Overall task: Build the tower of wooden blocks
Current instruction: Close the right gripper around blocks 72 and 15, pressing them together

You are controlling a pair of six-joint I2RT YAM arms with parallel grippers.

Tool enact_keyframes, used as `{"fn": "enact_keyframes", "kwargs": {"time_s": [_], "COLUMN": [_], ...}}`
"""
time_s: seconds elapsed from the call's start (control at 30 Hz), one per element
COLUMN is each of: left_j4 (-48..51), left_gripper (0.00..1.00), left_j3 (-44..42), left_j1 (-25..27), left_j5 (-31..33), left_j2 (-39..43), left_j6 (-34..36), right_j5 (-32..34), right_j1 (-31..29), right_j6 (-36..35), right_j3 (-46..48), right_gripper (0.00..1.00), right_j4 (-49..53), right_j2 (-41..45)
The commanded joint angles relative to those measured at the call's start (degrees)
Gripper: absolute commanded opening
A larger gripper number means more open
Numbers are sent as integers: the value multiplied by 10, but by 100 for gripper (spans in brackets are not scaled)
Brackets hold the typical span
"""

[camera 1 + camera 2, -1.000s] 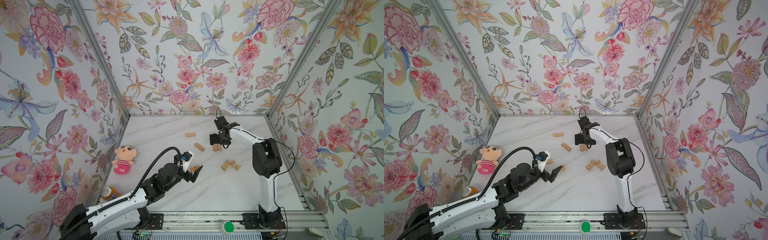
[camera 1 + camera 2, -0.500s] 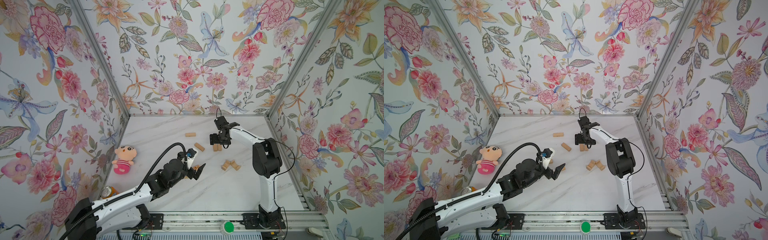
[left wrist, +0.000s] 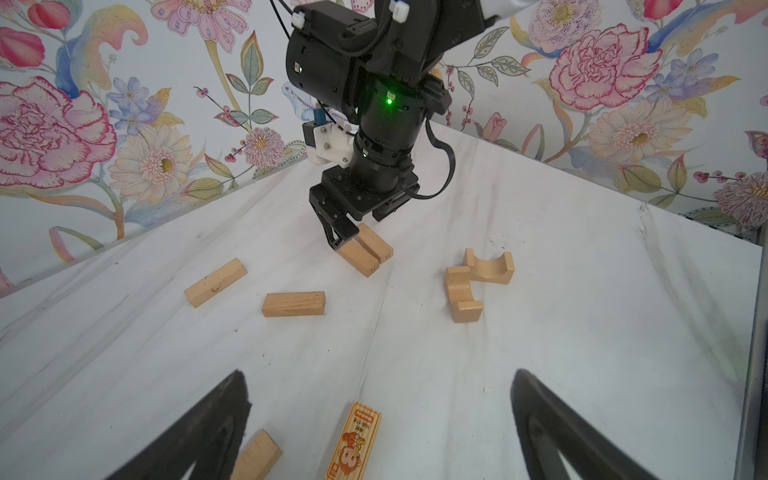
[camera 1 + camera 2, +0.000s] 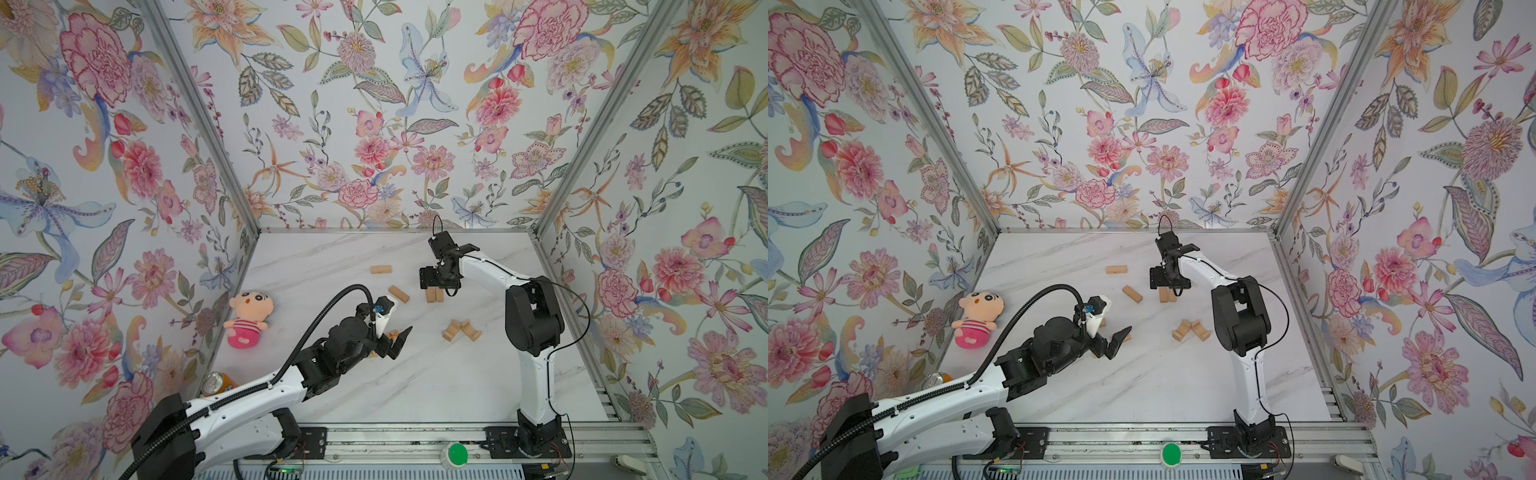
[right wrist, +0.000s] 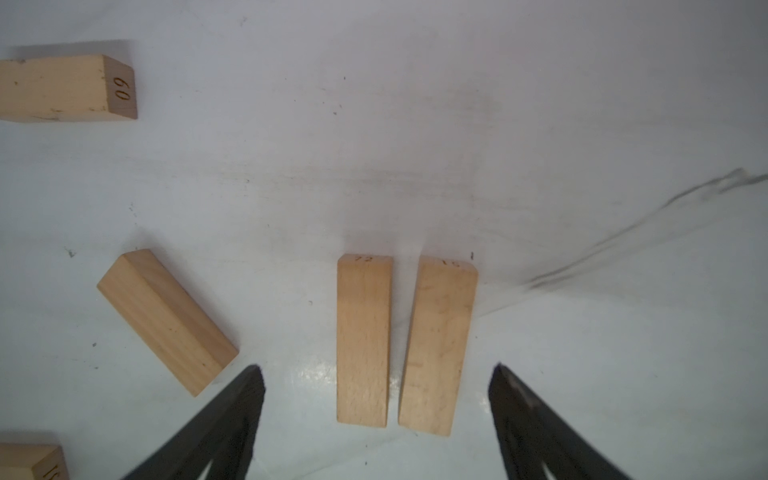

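Straddling two wood blocks (image 5: 363, 340), right gripper (image 5: 377, 368) spread, empty, left gripper (image 3: 379, 372) spread, empty

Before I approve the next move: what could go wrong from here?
Right gripper stands open over two plain blocks lying side by side, slightly apart: closing could grab both or skew them.
One finger sits near the angled block and might knock it.
Left gripper, open, frames the monkey-printed block, but a plain block lies by one finger and could get shoved.
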State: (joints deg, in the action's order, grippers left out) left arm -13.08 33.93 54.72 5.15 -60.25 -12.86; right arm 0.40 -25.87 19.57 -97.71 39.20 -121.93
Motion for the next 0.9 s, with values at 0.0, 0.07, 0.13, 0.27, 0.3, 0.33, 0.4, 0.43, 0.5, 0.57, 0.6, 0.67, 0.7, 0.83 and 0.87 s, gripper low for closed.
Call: {"fn": "enact_keyframes", "kwargs": {"time_s": [0.0,0.07,0.13,0.27,0.3,0.33,0.4,0.43,0.5,0.57,0.6,0.67,0.7,0.83,0.87], "left_j4": [-13,-17,-19,-21,-21,-21,-24,-25,-27,-30,-31,-33,-33,-36,-36], "left_gripper": [99,99,99,99,99,99,99,99,99,99,99,99,99,99,99], "left_j3": [9,5,0,-7,-9,-10,-9,-9,-10,-10,-11,-11,-13,-19,-21], "left_j1": [5,5,5,5,5,5,5,4,5,5,5,5,5,5,5], "left_j5": [4,4,5,9,10,10,10,10,10,11,10,10,10,12,12], "left_j2": [-7,-7,-5,-1,-1,-1,-3,-4,-7,-11,-13,-15,-16,-12,-10], "left_j6": [-2,-3,-3,-1,1,2,5,6,10,12,12,13,13,13,13], "right_j5": [-6,-6,-5,-7,-8,-9,-11,-12,-14,-14,-14,-13,-13,-11,-9], "right_j1": [-1,0,2,9,10,11,11,10,10,10,10,9,10,8,8], "right_j6": [3,4,5,10,11,12,13,13,13,13,13,13,14,16,16], "right_j3": [8,5,4,2,3,4,3,3,2,1,0,-2,-3,-4,-5], "right_gripper": [86,86,86,87,87,87,87,87,86,85,84,82,80,71,69], "right_j4": [7,7,7,7,7,7,7,7,7,7,8,8,8,12,12], "right_j2": [-9,-15,-20,-34,-36,-39,-43,-44,-46,-47,-49,-51,-52,-58,-60]}}
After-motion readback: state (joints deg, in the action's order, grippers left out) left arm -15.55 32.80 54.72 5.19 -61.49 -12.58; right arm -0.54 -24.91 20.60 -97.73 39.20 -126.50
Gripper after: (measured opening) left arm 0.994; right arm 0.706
